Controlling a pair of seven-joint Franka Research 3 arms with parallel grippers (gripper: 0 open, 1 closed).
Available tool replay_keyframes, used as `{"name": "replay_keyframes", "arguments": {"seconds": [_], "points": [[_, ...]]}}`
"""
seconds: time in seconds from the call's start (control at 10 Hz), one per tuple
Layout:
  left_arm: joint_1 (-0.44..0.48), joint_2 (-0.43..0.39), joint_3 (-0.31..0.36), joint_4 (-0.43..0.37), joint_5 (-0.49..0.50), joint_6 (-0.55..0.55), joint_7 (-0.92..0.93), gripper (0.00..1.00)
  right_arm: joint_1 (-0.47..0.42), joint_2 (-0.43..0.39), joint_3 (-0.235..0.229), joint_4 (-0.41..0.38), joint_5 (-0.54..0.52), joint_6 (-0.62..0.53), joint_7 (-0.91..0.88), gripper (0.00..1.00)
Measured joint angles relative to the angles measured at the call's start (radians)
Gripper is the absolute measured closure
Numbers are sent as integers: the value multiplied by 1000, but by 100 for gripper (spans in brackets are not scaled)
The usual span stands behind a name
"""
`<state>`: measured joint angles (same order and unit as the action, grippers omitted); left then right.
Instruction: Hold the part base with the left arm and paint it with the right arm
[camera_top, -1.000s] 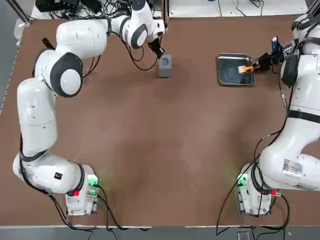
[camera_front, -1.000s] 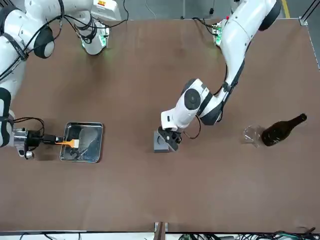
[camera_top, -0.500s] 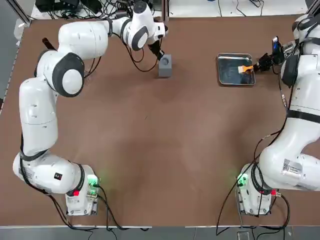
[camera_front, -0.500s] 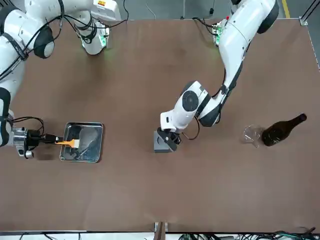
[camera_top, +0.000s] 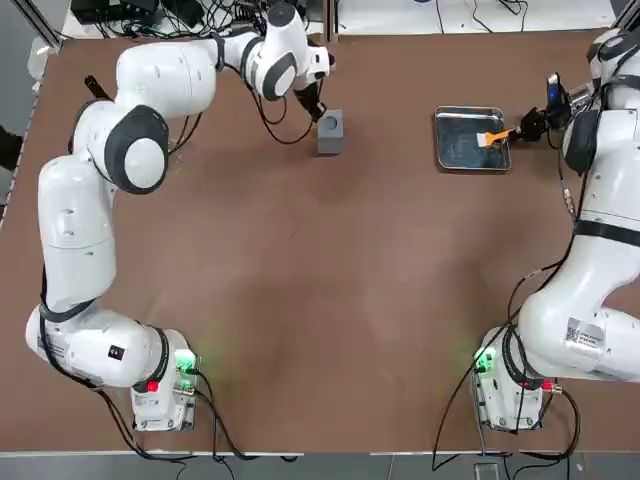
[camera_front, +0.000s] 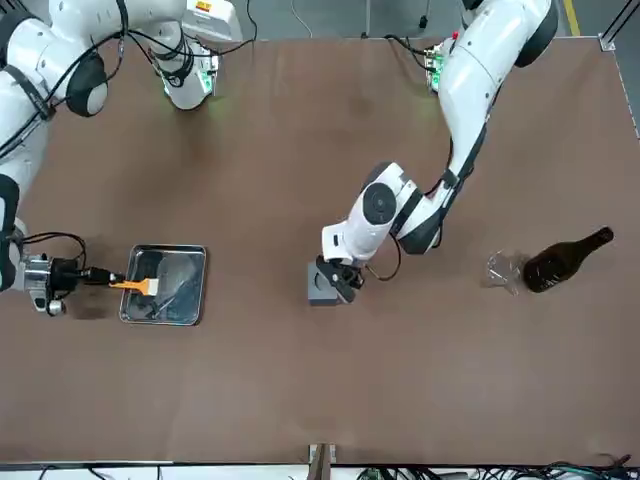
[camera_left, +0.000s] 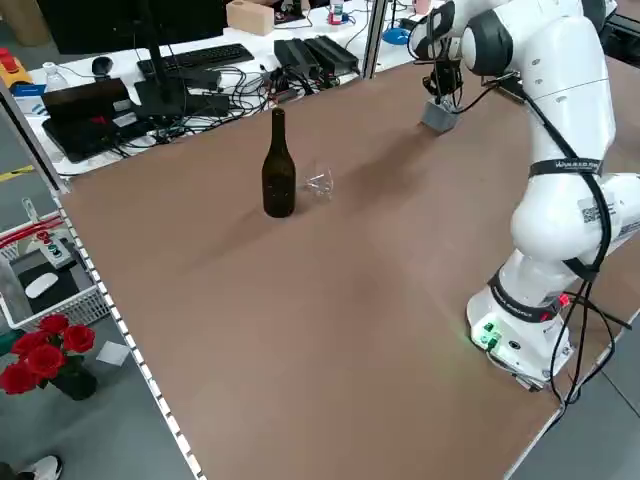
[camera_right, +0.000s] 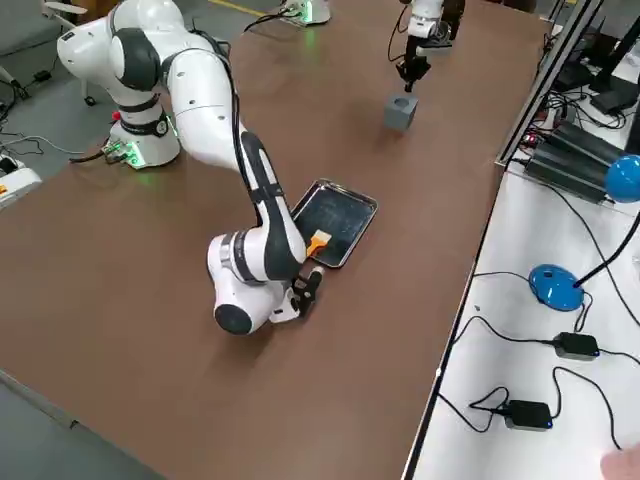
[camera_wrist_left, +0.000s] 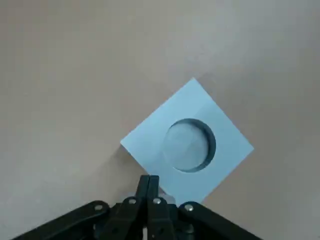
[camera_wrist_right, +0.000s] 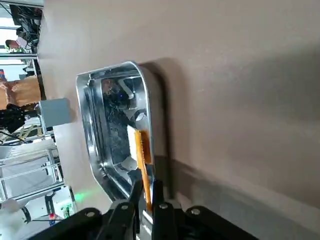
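The part base (camera_top: 331, 130) is a small grey cube with a round hole in its top, standing on the brown table midway across, toward the far side. My left gripper (camera_top: 317, 111) is shut, its tips (camera_wrist_left: 148, 180) hovering just above an edge of the cube's top face (camera_wrist_left: 187, 142). My right gripper (camera_top: 523, 128) lies low at the right side of the metal tray (camera_top: 472, 167). It is shut on the handle of an orange brush (camera_wrist_right: 141, 152) whose bristles rest in the tray. The front view shows the same brush (camera_front: 135, 286).
A dark bottle (camera_front: 565, 258) lies beside a clear glass (camera_front: 505, 270) at the robot's far left of the table. Beyond the far table edge is a desk with cables, a keyboard and power adapters.
My right gripper's fingers have closed on the brush handle. The left arm shifted slightly and its tips stayed at the cube.
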<state>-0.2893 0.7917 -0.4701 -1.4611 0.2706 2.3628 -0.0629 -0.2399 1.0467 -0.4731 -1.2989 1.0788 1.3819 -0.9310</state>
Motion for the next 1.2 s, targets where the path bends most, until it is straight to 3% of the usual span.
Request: {"name": "replay_keyframes", "arguments": {"seconds": [0.6, 0.8, 1.0, 1.2], "points": [[-3, 15, 0, -4, 0, -5, 1, 99, 2, -10, -26, 25, 2, -79, 57, 93], [-3, 15, 0, -3, 0, -5, 1, 99, 47, -47, -87, 38, 2, -128, 117, 93], [-3, 15, 0, -3, 0, -5, 1, 98, 114, -84, -149, 38, -7, -90, 137, 94], [-3, 15, 0, -3, 0, -4, 1, 98, 161, -132, -144, 37, -117, 24, 196, 95]]}}
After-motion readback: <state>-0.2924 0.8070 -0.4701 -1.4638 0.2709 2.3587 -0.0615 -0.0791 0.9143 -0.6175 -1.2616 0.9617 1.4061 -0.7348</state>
